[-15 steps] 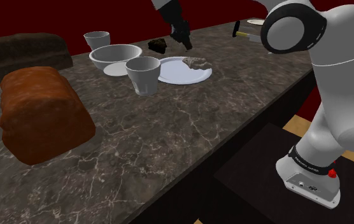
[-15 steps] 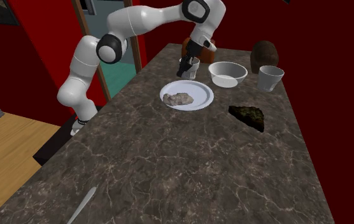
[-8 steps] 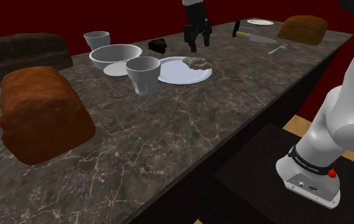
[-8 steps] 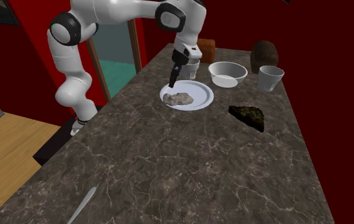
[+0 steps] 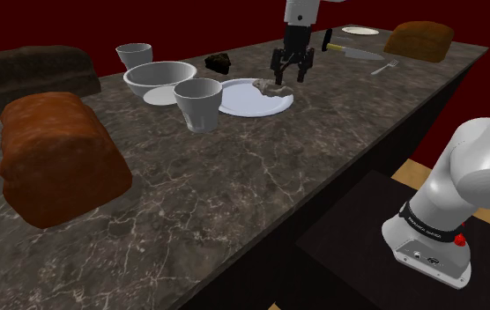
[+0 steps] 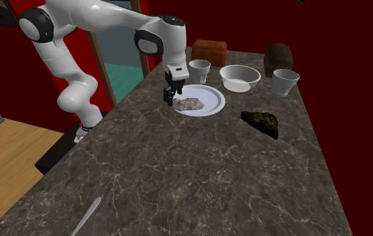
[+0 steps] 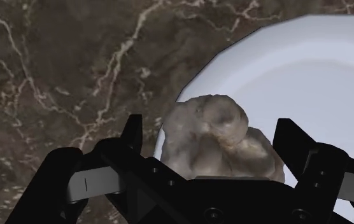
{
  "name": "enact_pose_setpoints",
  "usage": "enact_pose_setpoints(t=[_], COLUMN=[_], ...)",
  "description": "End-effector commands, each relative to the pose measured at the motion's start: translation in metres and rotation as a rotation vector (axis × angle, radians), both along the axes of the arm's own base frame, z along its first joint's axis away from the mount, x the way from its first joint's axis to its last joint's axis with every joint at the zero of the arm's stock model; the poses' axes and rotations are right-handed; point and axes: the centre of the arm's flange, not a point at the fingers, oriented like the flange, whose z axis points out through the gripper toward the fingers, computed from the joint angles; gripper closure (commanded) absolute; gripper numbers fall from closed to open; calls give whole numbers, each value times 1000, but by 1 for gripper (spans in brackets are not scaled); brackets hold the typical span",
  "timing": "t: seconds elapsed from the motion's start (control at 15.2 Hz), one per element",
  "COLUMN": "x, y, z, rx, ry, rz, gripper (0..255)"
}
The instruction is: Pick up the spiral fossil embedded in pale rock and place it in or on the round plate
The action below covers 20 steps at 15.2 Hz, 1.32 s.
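Fossil chunk [image 7: 220, 140], a lumpy pale grey rock, is lying on the round white plate [image 7: 309, 83], right by the rim rather than in the middle, so I'd call the task pretty much done. Claw [image 7: 212, 130] hangs straight above it with fingers spread, one over the dark marbled counter [image 5: 261, 167] and one over the plate. Neither seems to touch the rock, so the plate is carrying it, not the arm. My guess on the edge spot: it's the nearest bit of plate on the arm's side. A cup [image 5: 198, 104] stands just beside the plate on the shoulder view's left, so a straight lift-off looks safest.
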Motion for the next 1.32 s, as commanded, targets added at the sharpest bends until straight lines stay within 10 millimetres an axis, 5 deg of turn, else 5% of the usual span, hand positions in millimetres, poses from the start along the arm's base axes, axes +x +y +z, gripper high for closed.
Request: enact_pose_setpoints(t=[0.0, 0.13, 0.66, 0.73, 1.25], x=[-1, -1, -1, -1, -1], y=[1, 3, 3, 3, 3], z=[-11, -24, -24, -24, -24], rx=[1, 1, 1, 1, 1], ry=[-3, -3, -3, -3, -3], rz=[-3, -3, -3, -3, -3], gripper=[0, 0, 0, 255, 255])
